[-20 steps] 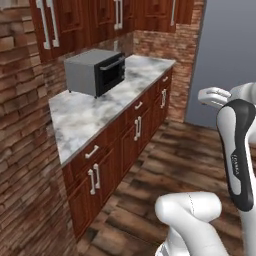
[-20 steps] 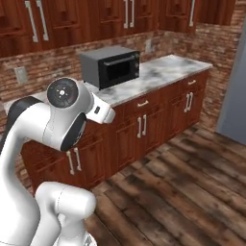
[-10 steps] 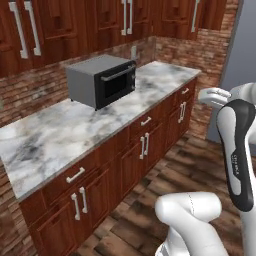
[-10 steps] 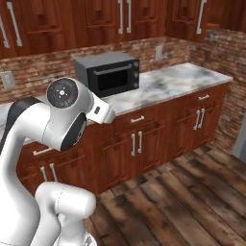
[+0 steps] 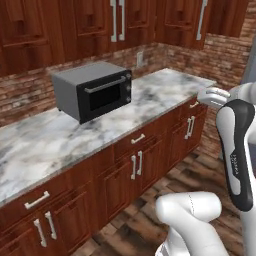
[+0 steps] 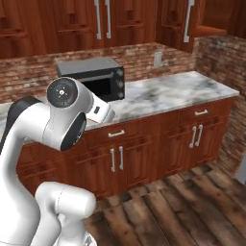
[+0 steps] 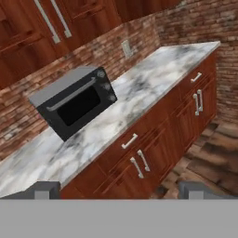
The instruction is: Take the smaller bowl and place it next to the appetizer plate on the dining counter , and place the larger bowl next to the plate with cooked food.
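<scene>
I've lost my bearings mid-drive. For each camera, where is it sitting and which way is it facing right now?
Left base view: behind the arm on its left, facing the marble wall counter and microwave; the white arm rises at lower right.
Right base view: behind the arm on its right, facing the same counter and microwave; the arm's shoulder rises at lower left.
Hand view: on the hand, looking down along the open gripper at the microwave and cabinet drawers; fingertips show at the bottom.
All three share the microwave and counter.
</scene>
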